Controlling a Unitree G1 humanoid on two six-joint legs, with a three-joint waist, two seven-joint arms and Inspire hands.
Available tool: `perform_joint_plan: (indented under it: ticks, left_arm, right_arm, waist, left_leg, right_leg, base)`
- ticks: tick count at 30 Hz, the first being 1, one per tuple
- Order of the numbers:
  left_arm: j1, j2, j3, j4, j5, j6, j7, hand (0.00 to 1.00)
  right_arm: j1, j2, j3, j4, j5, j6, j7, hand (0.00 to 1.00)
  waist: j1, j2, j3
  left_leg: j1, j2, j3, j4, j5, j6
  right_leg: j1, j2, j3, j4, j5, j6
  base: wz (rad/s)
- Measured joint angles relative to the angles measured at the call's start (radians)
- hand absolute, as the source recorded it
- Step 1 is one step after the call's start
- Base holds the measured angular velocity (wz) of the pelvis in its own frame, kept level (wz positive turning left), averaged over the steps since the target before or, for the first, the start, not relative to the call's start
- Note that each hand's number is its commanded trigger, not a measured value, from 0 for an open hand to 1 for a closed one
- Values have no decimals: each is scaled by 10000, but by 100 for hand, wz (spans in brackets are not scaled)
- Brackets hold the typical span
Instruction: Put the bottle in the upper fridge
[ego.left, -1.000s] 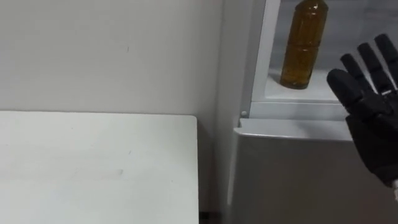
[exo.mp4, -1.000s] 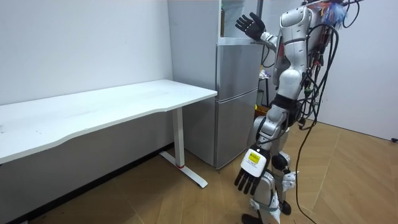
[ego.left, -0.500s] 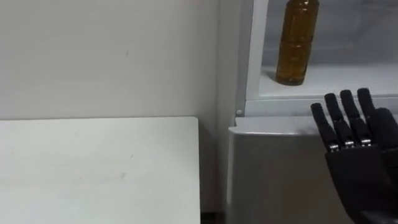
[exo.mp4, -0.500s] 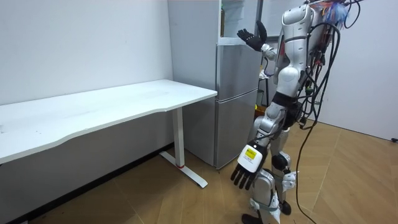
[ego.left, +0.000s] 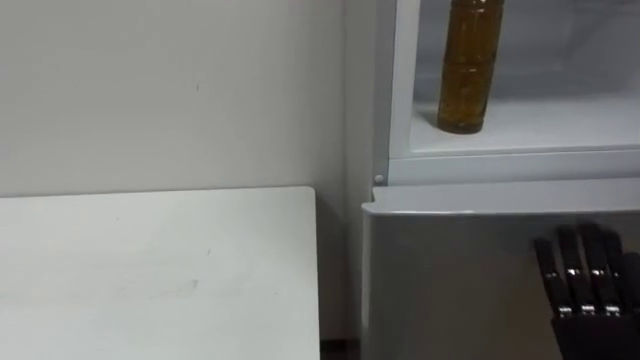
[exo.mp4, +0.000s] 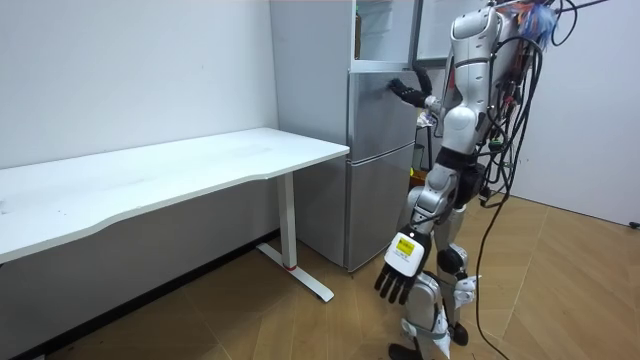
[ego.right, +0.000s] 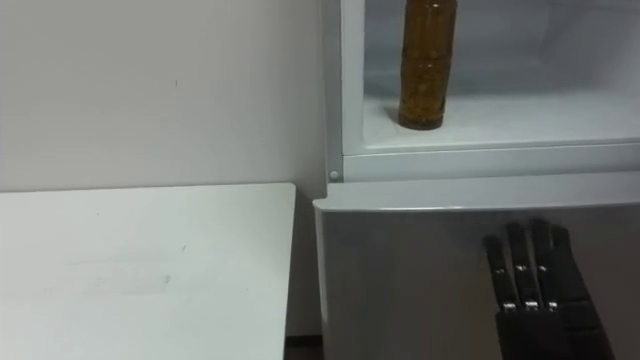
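The white shelf (ego.left: 550, 118) inside the open upper compartment of the grey fridge (ego.left: 450, 270) carries an upright amber plastic bottle (ego.left: 468, 65) near its left wall, and the long white desk (ego.left: 150, 270) stands just beside it on the wooden floor (exo.mp4: 250, 320).

Bottle (ego.right: 428, 60) on upper fridge (ego.right: 420, 260) shelf: top cut by upper edge, so neck & cap can't be seen. Fridge runs off top & right edges. Of the upper compartment just the floor, left frame & part of back wall are in view; lower door cut at bottom. R hand (ego.right: 540, 330) in front of lower door: straight fingers in view, palm & wrist cut by bottom edge; can't tell if it touches the door. Table (ego.right: 130, 260) left of fridge cut at left & bottom. Room view: L hand (exo.mp4: 397, 280) hangs low, in front of fridge, fingers small but look loose; upper fridge's inside too small to read.
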Motion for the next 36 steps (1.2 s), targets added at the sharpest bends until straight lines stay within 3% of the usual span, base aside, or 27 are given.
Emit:
perform_joint_plan:
  ticks: [5,8,12,18,22,27,29,36]
  left_arm:
    - [9,21,67,-33,-10,-18,7,0]
    - [50,16,316,-70,3,-35,13,0]
    - [80,79,769,-70,-6,-88,10,0]
    - [149,174,773,-328,-5,-158,10,0]
    - [221,275,1079,-494,47,-201,33,0]
    - [364,283,1797,-751,19,-209,196,0]
    - [394,291,1953,-905,25,-215,212,0]
    - [572,323,1984,-1294,27,-155,200,0]
  right_arm:
    - [405,8,-346,1371,63,-70,-638,0]
    - [538,8,-468,1659,12,-144,-1125,0]
    - [351,0,-1247,2424,-28,-216,-1547,0]
    - [424,-13,-1957,3136,-395,-289,-2486,0]
    - [382,-33,-2631,3156,-888,-276,-3502,0]
    - [-76,-383,-3781,3613,-1055,-484,-4988,0]
    - [-184,-562,-3990,3940,-1118,-490,-5441,0]
    - [-501,-820,-4554,3938,-2151,-510,-7269,0]
  waist:
    - [-40,-76,30]
    - [-243,-104,32]
    - [-464,-351,30]
    - [-786,-575,45]
    - [-1019,-553,49]
    - [-1151,-629,61]
    - [-1139,-698,102]
    - [-1227,-892,137]
  left_leg:
    - [-22,3,10,-22,0,-2]
    - [-102,5,8,-19,1,-3]
    - [-74,-3,6,7,1,-4]
    - [-83,-2,25,16,0,-3]
    - [-68,-8,27,-41,-6,3]
    - [47,-3,150,-197,-3,0]
    - [50,-5,159,-209,-2,-1]
    - [82,-18,201,-220,0,-4]
  right_leg:
    - [-25,5,43,-19,-1,1]
    - [-92,8,55,-34,-3,0]
    - [-44,5,70,-46,-6,4]
    - [-59,3,102,-41,-6,5]
    - [-93,2,130,-17,-27,22]
    - [-46,39,283,-34,-26,22]
    - [-47,39,277,-35,-28,24]
    - [-76,30,254,-51,-31,29]
  base:
    - [0]
    - [0]
    - [0]
    - [-1]
    - [-1]
    - [-7]
    - [0]
    - [-1]
